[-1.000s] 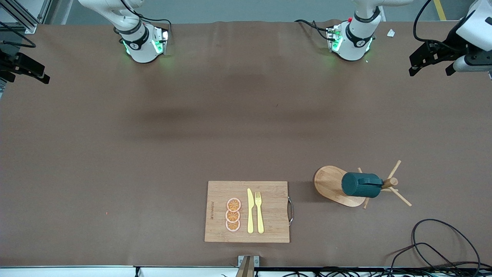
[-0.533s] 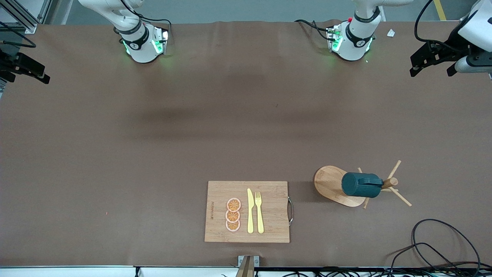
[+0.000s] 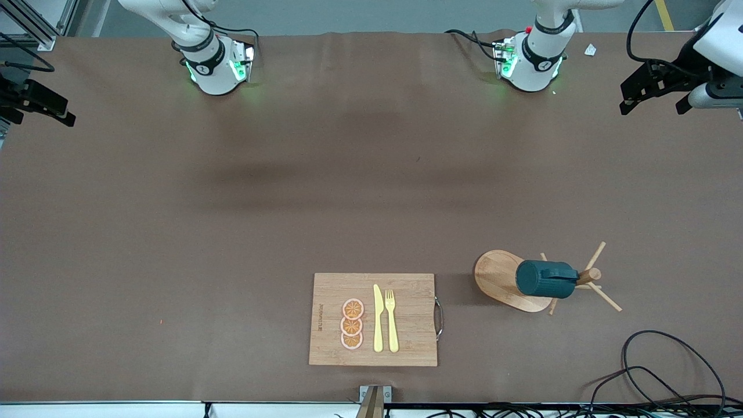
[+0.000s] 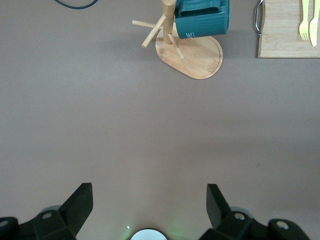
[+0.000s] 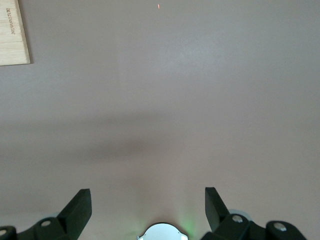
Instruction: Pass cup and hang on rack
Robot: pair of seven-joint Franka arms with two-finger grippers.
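Note:
The dark teal cup (image 3: 543, 278) hangs on its side from a peg of the light wooden rack (image 3: 496, 276), over the rack's oval base. In the left wrist view the cup (image 4: 202, 17) and the rack (image 4: 200, 57) show well ahead of my left gripper (image 4: 149, 200). My left gripper (image 3: 651, 106) hangs open and empty above the table edge at the left arm's end, well away from the rack. My right gripper (image 3: 38, 110) hangs open and empty at the right arm's end, over bare brown table (image 5: 148, 202).
A bamboo cutting board (image 3: 406, 325) with a yellow knife (image 3: 378, 318), a yellow fork (image 3: 392, 319) and orange slices (image 3: 352, 324) lies beside the rack, near the front edge. Black cables (image 3: 667, 371) coil at the front corner on the left arm's end.
The left gripper has drifted very slightly toward the left arm's end of the table. The cup, the rack and the right gripper have not moved.

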